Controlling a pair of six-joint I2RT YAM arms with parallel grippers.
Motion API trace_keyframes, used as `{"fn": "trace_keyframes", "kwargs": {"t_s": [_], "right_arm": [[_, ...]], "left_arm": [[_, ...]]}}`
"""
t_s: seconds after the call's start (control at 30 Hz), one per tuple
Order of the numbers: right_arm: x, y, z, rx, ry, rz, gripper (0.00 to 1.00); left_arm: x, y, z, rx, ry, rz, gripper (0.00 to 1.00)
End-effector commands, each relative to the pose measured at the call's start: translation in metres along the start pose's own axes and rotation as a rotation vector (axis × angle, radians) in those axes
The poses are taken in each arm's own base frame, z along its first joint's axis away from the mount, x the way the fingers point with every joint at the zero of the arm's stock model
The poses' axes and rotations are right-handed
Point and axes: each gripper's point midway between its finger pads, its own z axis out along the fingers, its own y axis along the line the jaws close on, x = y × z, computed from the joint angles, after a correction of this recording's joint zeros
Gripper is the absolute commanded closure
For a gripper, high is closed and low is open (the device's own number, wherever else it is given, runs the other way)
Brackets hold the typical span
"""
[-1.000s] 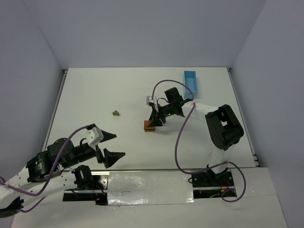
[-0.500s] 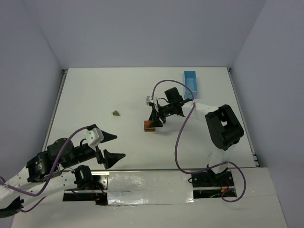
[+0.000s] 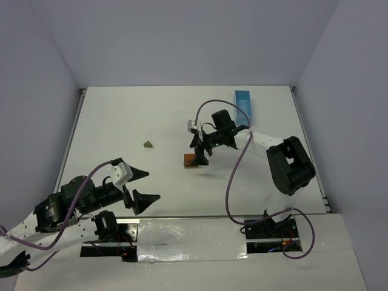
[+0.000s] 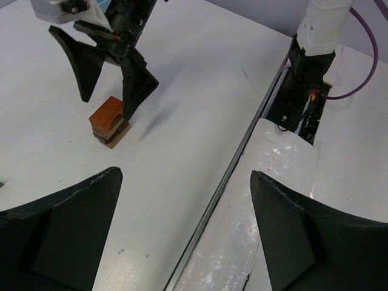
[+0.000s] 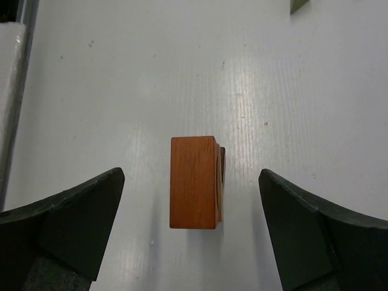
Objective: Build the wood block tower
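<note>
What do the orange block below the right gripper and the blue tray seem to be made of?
Orange arch block: apparently wood, smoothly stained or varnished; fine grain lines run along its top. Blue tray: probably plastic, from its even light-blue colour, but too small here to be sure.

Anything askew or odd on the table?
Nothing major. The orange arch sits flat on the brown block, perhaps slightly offset: a dark sliver shows along one edge in the right wrist view. The green triangle lies apart, unstacked.

No readable text anywhere (the wood block tower [image 5: 194,182] carries none).
</note>
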Motion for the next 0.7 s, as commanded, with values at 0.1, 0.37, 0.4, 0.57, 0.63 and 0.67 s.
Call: {"fn": "trace_keyframes", "kwargs": {"t_s": [0.1,0.37,0.4,0.57,0.63,0.67], "right_arm": [[-0.095,0.009,-0.048,0.111,-0.155,-0.187,0.0],[-0.182,-0.011,-0.142,0.652,-0.466,0.237,0.0],[-0.18,-0.009,-0.157,0.722,-0.477,0.309,0.0],[-0.167,0.011,-0.178,0.825,-0.53,0.514,0.0],[-0.16,0.022,-0.188,0.882,-0.512,0.524,0.0],[-0.157,0.024,-0.192,0.913,-0.509,0.531,0.0]], "left_arm": [[-0.003,0.016,0.015,-0.106,0.021,-0.035,0.01],[0.004,0.1,0.037,-0.702,0.092,-0.256,0.01],[-0.007,0.105,0.041,-0.742,0.078,-0.292,0.01],[0.002,0.164,0.073,-0.786,0.178,-0.394,0.01],[0.008,0.192,0.072,-0.829,0.185,-0.415,0.01],[0.018,0.203,0.081,-0.839,0.222,-0.414,0.0]]}}
